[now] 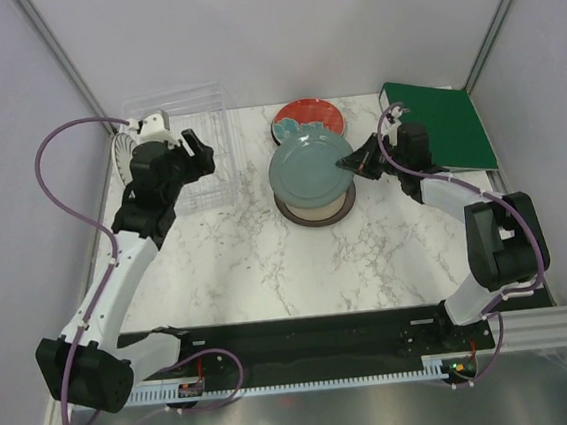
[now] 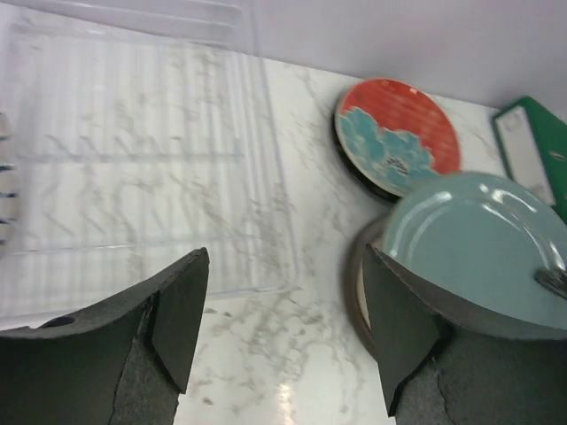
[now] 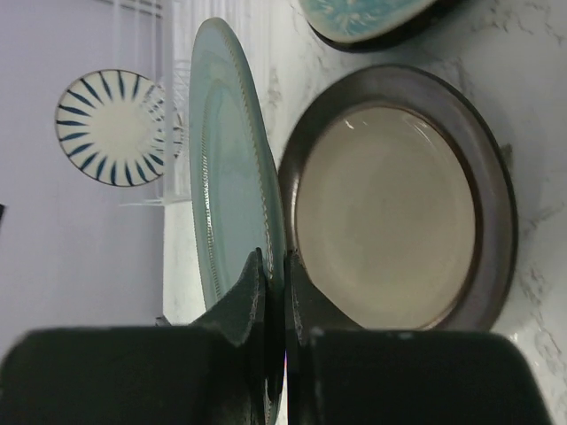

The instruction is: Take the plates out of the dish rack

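Over the marble table, right fingers pinch teal plate.

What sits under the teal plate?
The cream plate with a brown rim, flat on the table, beneath the teal plate pinched by the right gripper. From above, mostly covered.

Seen from above, the teal plate held in the right pincer covers most of the cream plate beneath it. The striped plate is partly hidden behind the left pincer. In that pincer's wrist view, the left edge cuts the plate to a sliver.
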### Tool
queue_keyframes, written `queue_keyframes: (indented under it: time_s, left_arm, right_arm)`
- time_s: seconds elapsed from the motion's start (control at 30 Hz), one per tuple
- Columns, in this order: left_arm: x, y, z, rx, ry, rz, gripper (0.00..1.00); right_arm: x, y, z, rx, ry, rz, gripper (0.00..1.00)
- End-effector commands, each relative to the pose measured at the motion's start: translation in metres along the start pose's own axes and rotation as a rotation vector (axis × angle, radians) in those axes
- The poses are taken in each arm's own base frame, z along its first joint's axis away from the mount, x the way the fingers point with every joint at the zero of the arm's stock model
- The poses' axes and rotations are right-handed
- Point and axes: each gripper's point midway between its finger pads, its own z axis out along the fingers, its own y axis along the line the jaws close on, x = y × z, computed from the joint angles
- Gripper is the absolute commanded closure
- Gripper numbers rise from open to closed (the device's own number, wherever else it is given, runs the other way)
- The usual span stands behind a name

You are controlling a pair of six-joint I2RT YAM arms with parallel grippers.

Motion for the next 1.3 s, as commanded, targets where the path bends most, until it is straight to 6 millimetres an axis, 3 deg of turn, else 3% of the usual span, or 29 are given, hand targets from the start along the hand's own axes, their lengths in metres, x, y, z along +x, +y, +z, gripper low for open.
queue_keyframes:
  time_s: [0.0,0.47,0.57,0.87,1.07,1.27]
  left_arm:
    - [-0.037,0.059,-0.010,-0.293,-0.109,0.170,0.23]
    - [-0.053,0.191,-0.006,-0.679,-0.109,0.212,0.23]
    - [-0.050,0.208,-0.001,-0.706,-0.089,0.215,0.23]
    - [-0.029,0.236,0.020,-0.710,-0.021,0.180,0.23]
    - [-0.028,0.247,0.036,-0.706,-0.018,0.171,0.23]
    - [-0.014,0.268,0.054,-0.754,0.023,0.169,0.24]
  right_arm:
    - [-0.001,0.011,0.000,-0.022,0.009,-0.052,1.00]
    - [0.026,-0.032,0.017,0.012,0.083,0.000,1.00]
    - [0.028,-0.040,0.020,0.029,0.090,0.006,1.00]
    - [0.031,-0.073,0.025,0.154,0.089,-0.018,1.00]
    - [0.026,-0.080,0.029,0.155,0.084,-0.006,1.00]
    - [0.020,-0.087,0.035,0.158,0.085,0.006,1.00]
